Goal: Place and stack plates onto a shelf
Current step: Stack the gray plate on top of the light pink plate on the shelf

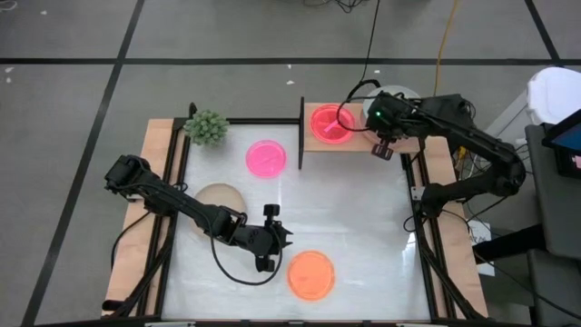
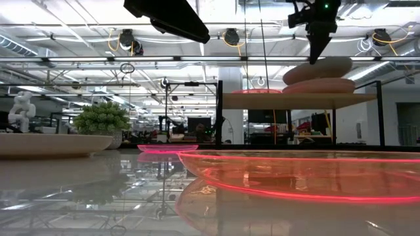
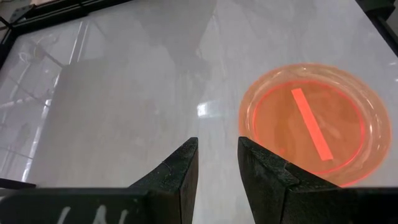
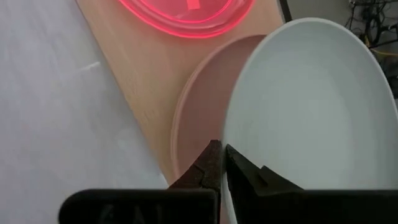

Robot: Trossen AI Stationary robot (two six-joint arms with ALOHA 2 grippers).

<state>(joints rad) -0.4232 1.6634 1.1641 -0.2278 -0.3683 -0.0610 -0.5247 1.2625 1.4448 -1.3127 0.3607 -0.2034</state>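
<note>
Left gripper (image 1: 275, 238), fingers a narrow gap apart and holding nothing, hovers low over the white table (image 1: 363, 227) just beside an orange plate (image 1: 311, 274) at the near edge. A beige plate (image 1: 220, 196) lies on the table under the left arm. Farther back, a magenta plate (image 1: 266, 158) sits on the table near a small green plant (image 1: 207, 127). At the far side, the light-wood shelf (image 1: 359, 141) carries a salmon-pink plate (image 1: 329, 123). Beside it on the shelf is a stack: a dusty-pink plate (image 4: 202, 118) with a pale grey-green plate (image 4: 311, 106) lying on top. Right gripper (image 1: 383, 149), fingers pressed together, hangs above that stack's edge, gripping the top plate's rim.
</note>
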